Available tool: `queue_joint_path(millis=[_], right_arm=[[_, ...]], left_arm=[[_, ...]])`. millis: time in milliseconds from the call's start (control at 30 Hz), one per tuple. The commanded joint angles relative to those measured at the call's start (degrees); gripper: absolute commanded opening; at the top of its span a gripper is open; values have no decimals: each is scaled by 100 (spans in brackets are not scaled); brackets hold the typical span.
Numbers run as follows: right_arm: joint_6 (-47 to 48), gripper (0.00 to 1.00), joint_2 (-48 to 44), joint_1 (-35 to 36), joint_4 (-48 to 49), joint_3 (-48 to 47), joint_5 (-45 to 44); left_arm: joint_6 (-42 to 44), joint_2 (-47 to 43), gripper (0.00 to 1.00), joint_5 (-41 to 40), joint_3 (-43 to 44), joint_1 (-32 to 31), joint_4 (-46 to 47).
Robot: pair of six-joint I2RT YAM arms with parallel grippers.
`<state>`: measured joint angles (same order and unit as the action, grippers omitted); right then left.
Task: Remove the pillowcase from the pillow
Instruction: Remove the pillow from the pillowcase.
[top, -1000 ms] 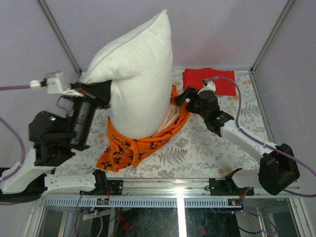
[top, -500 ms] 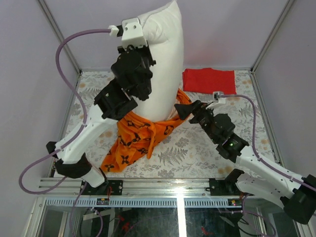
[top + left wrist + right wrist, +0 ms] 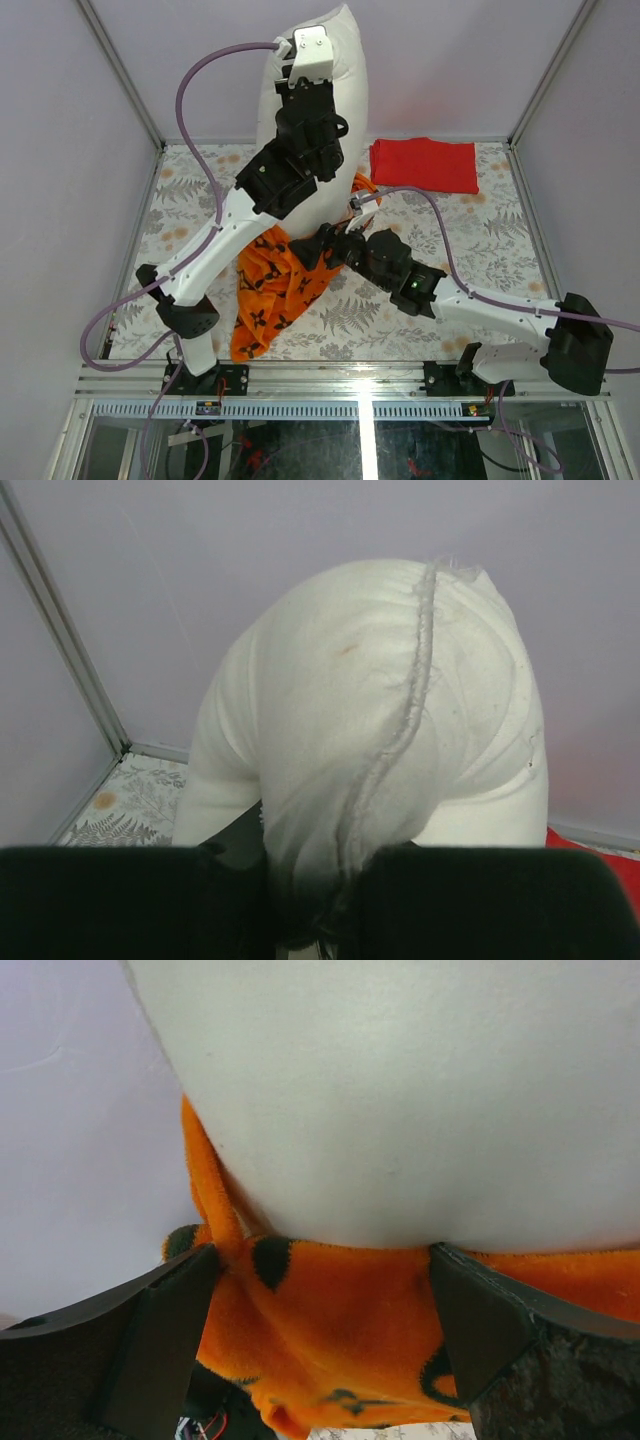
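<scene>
The left claw (image 3: 318,885) is pinched shut on the top seam of the pillow (image 3: 345,100), holding it upright over the worktop (image 3: 500,230). The pillow is mostly bare. The pillowcase (image 3: 272,285) clings only round its lower end, tail draped on the worktop. The right claw (image 3: 322,1265) gapes wide astride that orange fabric, gripping nothing. Judged remaining: clamp, pull clear.

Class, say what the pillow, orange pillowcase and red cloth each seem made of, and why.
Pillow: white woven cloth, matte, probably cotton over soft filling; a stitched seam and creases show.
Pillowcase: orange fleece-like fabric, fuzzy surface, printed black.
Red cloth: plain matte fabric, folded; weave too small to tell.
</scene>
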<state>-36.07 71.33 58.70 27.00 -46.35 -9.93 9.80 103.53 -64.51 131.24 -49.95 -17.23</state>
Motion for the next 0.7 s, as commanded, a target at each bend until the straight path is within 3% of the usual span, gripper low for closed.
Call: queue_joint_path(millis=[0,100,200,233,333,367,467,667], right_arm=[[-3,93,260,145,470,-615,638],[-31,90,556,257,337,-836,953],[-287,72,807,432,663,-651,1178],[-407,59,902,479,776,-556,1200],[-711,4,1165,661,882,-250,1094],[-795,0,1246,729,871,-141,1028],[-925,0,1467,958,757,211,870],[-1211,0,1578,1161,826,837,687]], left_arm=[[-69,-174,0,-71,67,159,27],[-441,-205,0,183,85,246,-286],[-869,-259,0,549,163,409,-713],[-977,-262,0,631,207,473,-875],[-1124,-304,0,712,311,624,-1177],[-1185,-357,0,761,296,688,-1248],[-1490,-588,0,1140,221,940,-1506],[-2686,-1315,0,3128,-325,1929,-1874]])
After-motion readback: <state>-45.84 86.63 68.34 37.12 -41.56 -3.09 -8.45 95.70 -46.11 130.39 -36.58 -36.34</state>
